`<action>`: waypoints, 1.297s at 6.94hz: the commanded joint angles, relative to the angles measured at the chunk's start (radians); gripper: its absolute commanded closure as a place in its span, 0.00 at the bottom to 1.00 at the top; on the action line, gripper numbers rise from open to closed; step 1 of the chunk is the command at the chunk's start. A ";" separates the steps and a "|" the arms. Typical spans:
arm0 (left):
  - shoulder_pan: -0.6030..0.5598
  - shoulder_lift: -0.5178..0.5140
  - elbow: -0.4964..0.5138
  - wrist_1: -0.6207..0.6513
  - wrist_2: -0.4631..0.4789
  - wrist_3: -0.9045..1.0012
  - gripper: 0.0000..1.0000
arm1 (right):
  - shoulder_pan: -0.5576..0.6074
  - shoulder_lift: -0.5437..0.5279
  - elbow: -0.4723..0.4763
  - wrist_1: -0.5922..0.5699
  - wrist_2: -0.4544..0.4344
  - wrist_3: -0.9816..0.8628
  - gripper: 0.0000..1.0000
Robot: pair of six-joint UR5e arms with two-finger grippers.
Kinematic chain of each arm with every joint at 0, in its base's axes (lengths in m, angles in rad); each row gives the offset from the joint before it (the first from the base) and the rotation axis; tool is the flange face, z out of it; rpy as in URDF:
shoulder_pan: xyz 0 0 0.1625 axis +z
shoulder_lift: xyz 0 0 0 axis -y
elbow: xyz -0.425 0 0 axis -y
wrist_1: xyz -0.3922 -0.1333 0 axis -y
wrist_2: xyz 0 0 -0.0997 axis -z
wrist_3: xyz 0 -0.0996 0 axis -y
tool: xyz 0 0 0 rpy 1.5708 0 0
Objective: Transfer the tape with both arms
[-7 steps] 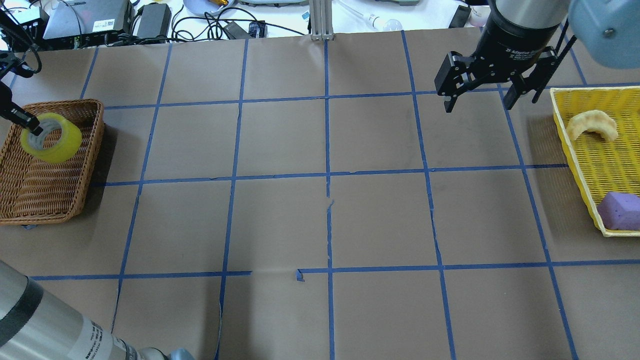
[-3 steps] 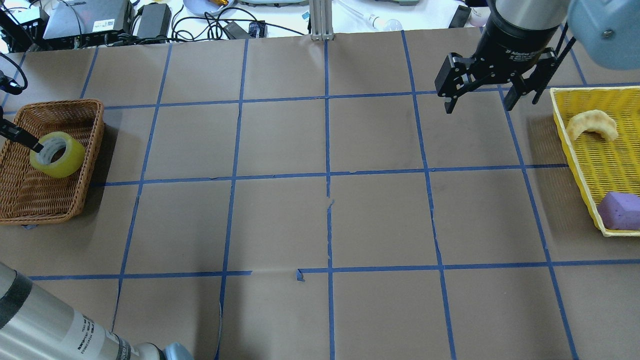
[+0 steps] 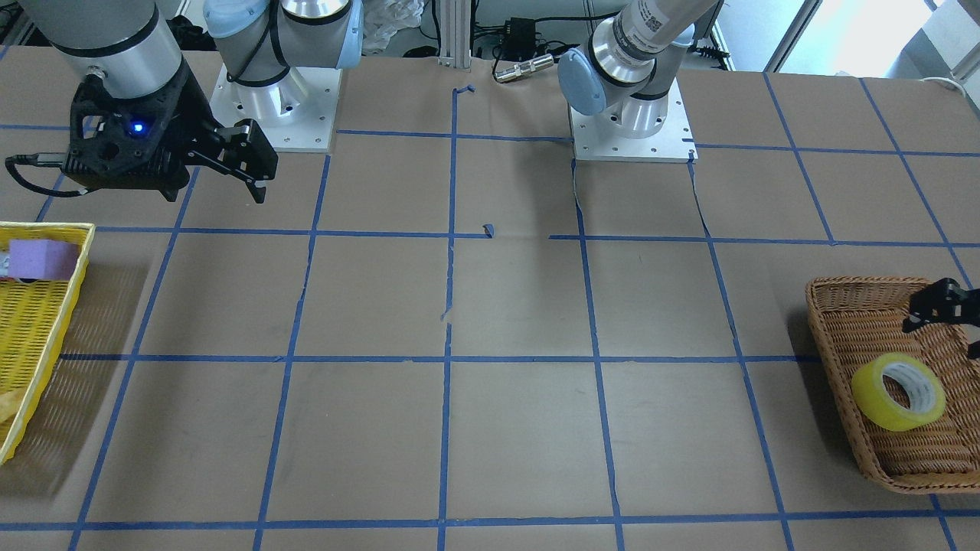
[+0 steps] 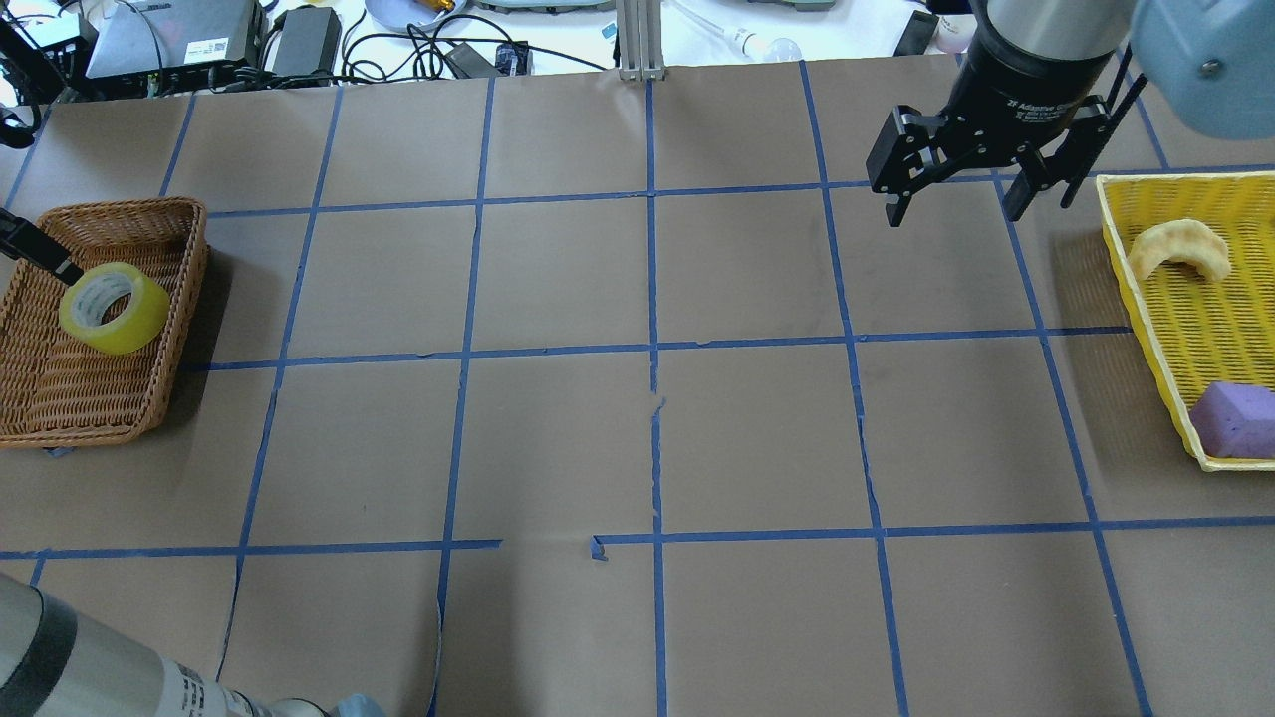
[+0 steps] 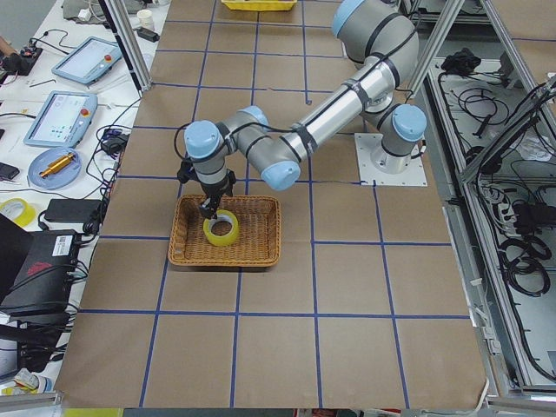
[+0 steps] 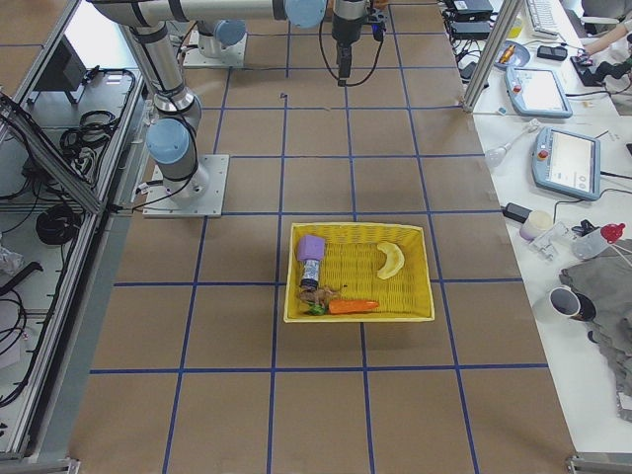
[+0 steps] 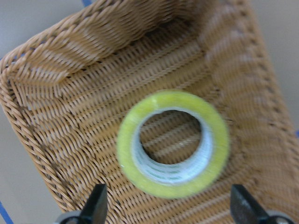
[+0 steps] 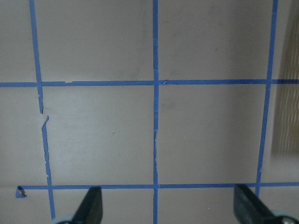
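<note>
The yellow tape roll (image 4: 113,307) with its white core lies in the brown wicker basket (image 4: 100,398) at the table's left end. It also shows in the front view (image 3: 898,390), the left side view (image 5: 221,230) and the left wrist view (image 7: 173,142). My left gripper (image 7: 170,207) is open above the roll, its fingers wide apart and off it. In the overhead view only one left finger (image 4: 40,254) shows, by the roll's far edge. My right gripper (image 4: 956,204) is open and empty, high over the far right of the table (image 8: 170,207).
A yellow mesh tray (image 4: 1146,269) at the right end holds a purple block (image 4: 1235,418), a pale curved piece (image 4: 1180,249) and other small items. Blue tape lines grid the brown table. Cables and devices lie beyond the far edge.
The left gripper lowered the tape into the basket, let go of it and drew back toward the left edge. The right arm has barely moved.
</note>
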 commanded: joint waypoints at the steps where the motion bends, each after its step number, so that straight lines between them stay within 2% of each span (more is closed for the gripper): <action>1: -0.167 0.159 0.003 -0.176 0.003 -0.305 0.09 | -0.003 0.001 0.000 0.000 -0.002 -0.001 0.00; 3: -0.348 0.243 -0.012 -0.228 0.014 -0.640 0.08 | -0.005 0.002 0.000 0.000 -0.002 0.001 0.00; 5: -0.530 0.300 -0.029 -0.222 0.011 -0.937 0.00 | -0.003 0.001 0.002 0.000 0.000 0.001 0.00; 7: -0.612 0.334 -0.034 -0.213 -0.028 -0.990 0.00 | -0.003 0.000 0.002 0.000 0.000 0.001 0.00; 9: -0.616 0.349 -0.032 -0.230 -0.014 -0.992 0.00 | -0.003 0.000 0.002 0.000 0.003 0.001 0.00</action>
